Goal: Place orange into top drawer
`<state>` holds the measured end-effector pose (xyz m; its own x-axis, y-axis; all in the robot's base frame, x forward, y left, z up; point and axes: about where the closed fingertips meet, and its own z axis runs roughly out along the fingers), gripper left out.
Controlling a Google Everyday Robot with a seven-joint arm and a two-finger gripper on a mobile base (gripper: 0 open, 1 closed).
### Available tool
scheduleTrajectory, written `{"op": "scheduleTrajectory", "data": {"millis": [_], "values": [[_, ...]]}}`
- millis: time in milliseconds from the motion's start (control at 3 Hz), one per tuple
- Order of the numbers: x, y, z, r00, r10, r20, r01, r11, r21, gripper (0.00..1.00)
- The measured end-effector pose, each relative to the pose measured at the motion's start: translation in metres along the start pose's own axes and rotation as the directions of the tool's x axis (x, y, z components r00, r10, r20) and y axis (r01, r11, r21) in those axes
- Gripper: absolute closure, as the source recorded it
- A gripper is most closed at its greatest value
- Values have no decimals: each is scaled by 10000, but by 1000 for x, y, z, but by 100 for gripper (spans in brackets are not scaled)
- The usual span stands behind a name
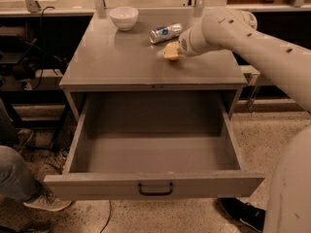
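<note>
My gripper (pixel 171 51) is down on the grey cabinet top (pixel 116 62), right of centre, just in front of the silver and blue can (pixel 165 33). A pale orange-yellow patch shows at the gripper's tip. I cannot tell the orange apart from the gripper there, and no other orange shows on the top. The top drawer (pixel 97 184) is pulled fully out toward me. It is deep and grey, and its inside shows nothing in it. Its small black handle (pixel 155 189) is at the centre of the front panel.
A white bowl (pixel 124 17) stands at the back left of the cabinet top. A person's leg and shoe (pixel 29 188) are on the floor at the left. Another shoe (pixel 243 215) is at the lower right. My own body (pixel 291 188) fills the right edge.
</note>
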<state>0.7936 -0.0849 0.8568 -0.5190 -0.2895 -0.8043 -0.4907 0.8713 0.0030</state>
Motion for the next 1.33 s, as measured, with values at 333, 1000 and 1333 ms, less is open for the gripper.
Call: {"op": "scheduleTrajectory", "data": {"millis": [333, 1000, 1333], "values": [[-7, -1, -28, 9984, 100, 562, -90, 9998, -188, 90], [9, 5, -148, 9935, -998, 545, 1041, 9911, -828, 100], [29, 10, -165, 9874, -1581, 24, 1572, 9800, -1216, 100]]}}
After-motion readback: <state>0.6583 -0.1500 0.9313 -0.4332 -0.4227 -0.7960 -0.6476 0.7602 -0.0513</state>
